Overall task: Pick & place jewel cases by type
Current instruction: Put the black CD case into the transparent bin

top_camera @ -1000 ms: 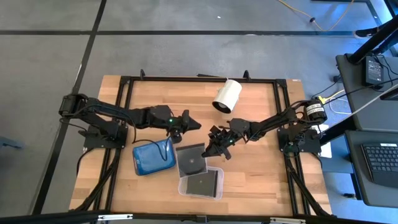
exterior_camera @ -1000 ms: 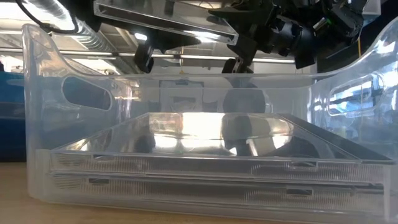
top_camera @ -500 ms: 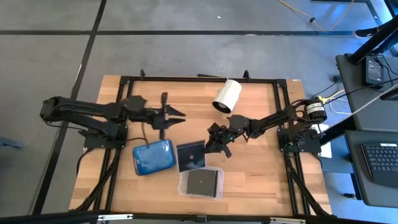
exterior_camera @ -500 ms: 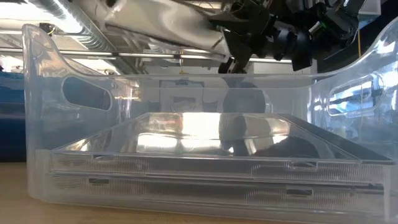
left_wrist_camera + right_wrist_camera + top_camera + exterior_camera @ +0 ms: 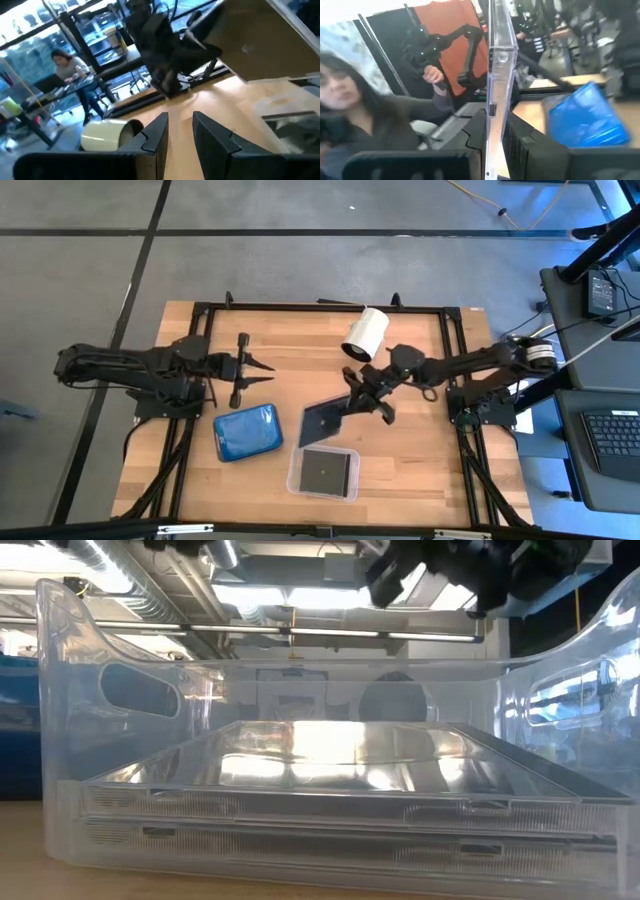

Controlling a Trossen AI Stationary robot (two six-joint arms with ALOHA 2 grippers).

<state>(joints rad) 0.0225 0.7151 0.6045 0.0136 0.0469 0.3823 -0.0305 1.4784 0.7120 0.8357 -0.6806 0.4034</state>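
Here, near the bench's [image 5: 420,440] left edge, the left gripper [image 5: 262,368] hangs over bare wood with its two dark, wedge-shaped fingers [image 5: 156,134] a little apart and nothing between them. Toward the front edge from it lies a glossy blue tray [image 5: 247,431] with rounded corners, holding translucent blue cases. Further right, nearer the front edge, sits a clear tray [image 5: 323,472] of shiny moulded plastic with curved walls; a dark square jewel case [image 5: 325,469] lies flat inside it. At the middle of the bench the right gripper [image 5: 352,401] is clenched on one edge of a thin, flat, dark jewel case [image 5: 322,421], lifted clear of the wood and tilted; the right wrist view shows its clear hard spine edge-on between the fingers. Toward the back edge a smooth white cylinder [image 5: 366,333] lies on its side.
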